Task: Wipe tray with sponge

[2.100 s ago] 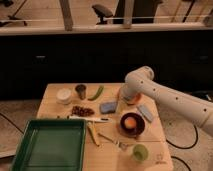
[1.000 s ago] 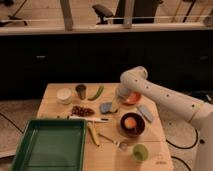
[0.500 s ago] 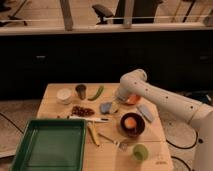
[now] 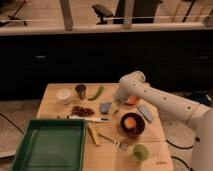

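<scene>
Two bowls on your table point(image 4: 52, 108): brown bowl point(image 4: 132, 125) holds something orange, white bowl point(image 4: 64, 95) contents unclear. Tray point(image 4: 49, 145) sits at front-left. Sponge point(image 4: 105, 107) lies mid-table, well apart from tray; gripper point(image 4: 115, 104) low, right at it (spread or pinching, you cannot tell).

Smooth white tubular arm point(image 4: 167, 103), tool point(image 4: 116, 102) at its tip.
</scene>
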You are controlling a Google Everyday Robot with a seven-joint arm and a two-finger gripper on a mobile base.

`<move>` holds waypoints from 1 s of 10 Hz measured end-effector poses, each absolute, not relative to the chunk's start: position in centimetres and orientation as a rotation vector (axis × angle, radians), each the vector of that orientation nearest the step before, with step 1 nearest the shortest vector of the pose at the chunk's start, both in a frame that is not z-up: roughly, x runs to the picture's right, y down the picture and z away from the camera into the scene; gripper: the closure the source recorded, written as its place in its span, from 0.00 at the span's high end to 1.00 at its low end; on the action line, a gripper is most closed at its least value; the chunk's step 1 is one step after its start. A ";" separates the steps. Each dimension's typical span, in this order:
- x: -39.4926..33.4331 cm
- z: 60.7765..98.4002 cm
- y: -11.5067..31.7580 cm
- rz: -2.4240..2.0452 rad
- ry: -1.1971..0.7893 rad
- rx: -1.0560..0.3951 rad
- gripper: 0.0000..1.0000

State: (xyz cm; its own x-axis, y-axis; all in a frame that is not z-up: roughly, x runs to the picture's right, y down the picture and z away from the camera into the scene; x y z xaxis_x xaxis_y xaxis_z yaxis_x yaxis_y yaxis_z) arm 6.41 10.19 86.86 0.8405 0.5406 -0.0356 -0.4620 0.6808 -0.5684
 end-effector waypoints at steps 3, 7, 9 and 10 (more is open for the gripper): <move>5.8 87.2 10.5 0.558 -0.131 -0.610 0.80; 5.1 87.7 10.8 0.551 -0.120 -0.620 0.80; 5.0 88.0 11.2 0.552 -0.109 -0.629 0.80; 4.9 88.1 11.3 0.551 -0.107 -0.632 0.80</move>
